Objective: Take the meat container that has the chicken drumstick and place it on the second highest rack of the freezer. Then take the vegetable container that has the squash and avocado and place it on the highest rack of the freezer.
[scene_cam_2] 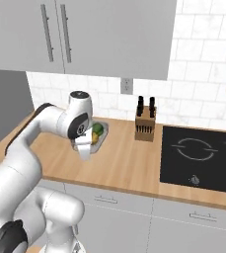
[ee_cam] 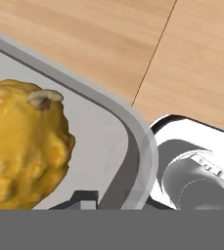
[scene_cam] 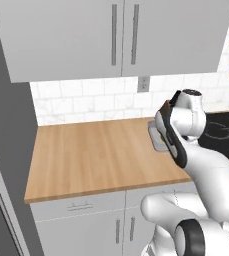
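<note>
we see the gripper (scene_cam_2: 84, 149) clamped on the rim of the vegetable container (scene_cam_2: 100, 139), at its near edge on the wooden table (scene_cam: 91, 155). our hand view has the squash (ee_cam: 23, 146) just inside that rim; the avocado (scene_cam_2: 98, 129) sits behind it, toward the wall. knife block (scene_cam_2: 145, 126) stands near on the right, cooktop (scene_cam_2: 203, 158) beyond it. open table to the left, freezer (scene_cam: 6, 150) at that end. fingertips hidden; arm covers most of the container.
</note>
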